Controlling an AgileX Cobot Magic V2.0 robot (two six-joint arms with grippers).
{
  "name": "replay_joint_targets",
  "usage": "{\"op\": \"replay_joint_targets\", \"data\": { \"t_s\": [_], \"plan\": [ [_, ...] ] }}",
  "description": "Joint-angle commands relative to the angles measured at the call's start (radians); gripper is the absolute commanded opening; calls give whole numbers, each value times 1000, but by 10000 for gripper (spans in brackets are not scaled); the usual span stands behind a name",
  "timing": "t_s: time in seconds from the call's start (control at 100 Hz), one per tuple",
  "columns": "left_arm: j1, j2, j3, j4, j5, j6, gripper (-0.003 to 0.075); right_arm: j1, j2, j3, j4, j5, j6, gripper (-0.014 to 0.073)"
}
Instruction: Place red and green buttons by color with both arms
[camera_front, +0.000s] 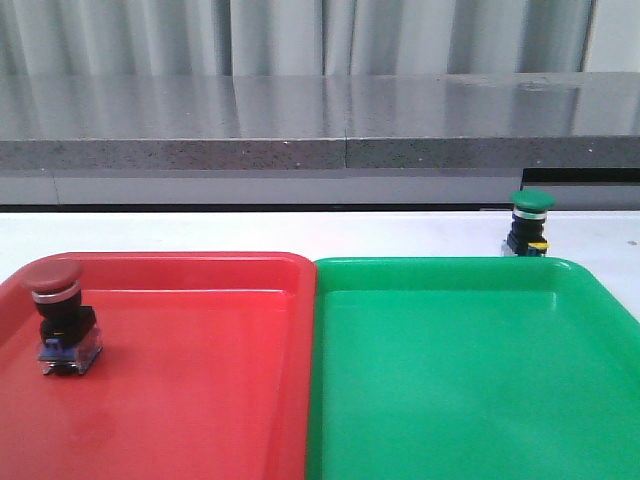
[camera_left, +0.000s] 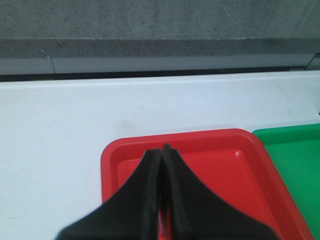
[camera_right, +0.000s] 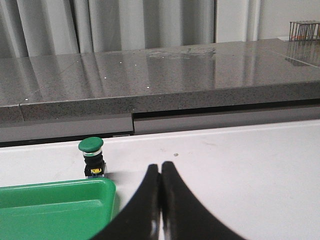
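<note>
The red button (camera_front: 60, 315) stands upright inside the red tray (camera_front: 200, 400), near its left side. The green button (camera_front: 530, 222) stands upright on the white table just behind the green tray (camera_front: 470, 380), near its far right corner; it also shows in the right wrist view (camera_right: 92, 157). No gripper shows in the front view. My left gripper (camera_left: 161, 150) is shut and empty, above the red tray (camera_left: 215, 165). My right gripper (camera_right: 160, 167) is shut and empty, above the table to the right of the green tray (camera_right: 55, 207) and nearer than the green button.
The two trays lie side by side, edges touching, on a white table (camera_front: 200, 230). A grey stone ledge (camera_front: 320, 120) runs along the far edge of the table, with curtains behind it.
</note>
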Motion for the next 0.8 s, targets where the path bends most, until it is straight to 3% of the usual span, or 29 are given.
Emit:
{"op": "replay_joint_targets", "data": {
  "t_s": [0.0,0.3,0.41,0.79],
  "plan": [
    [17,-64,4,15,-103,-2,-20,-7,-23,-20,-3,-73,-5,-64],
    [81,-193,52,34,-96,0,-20,-7,-23,-20,-3,-73,-5,-64],
    [81,-242,64,105,-92,0,-20,-7,-23,-20,-3,-73,-5,-64],
    [81,-384,178,121,-133,0,-20,-7,-23,-20,-3,-73,-5,-64]
  ]
}}
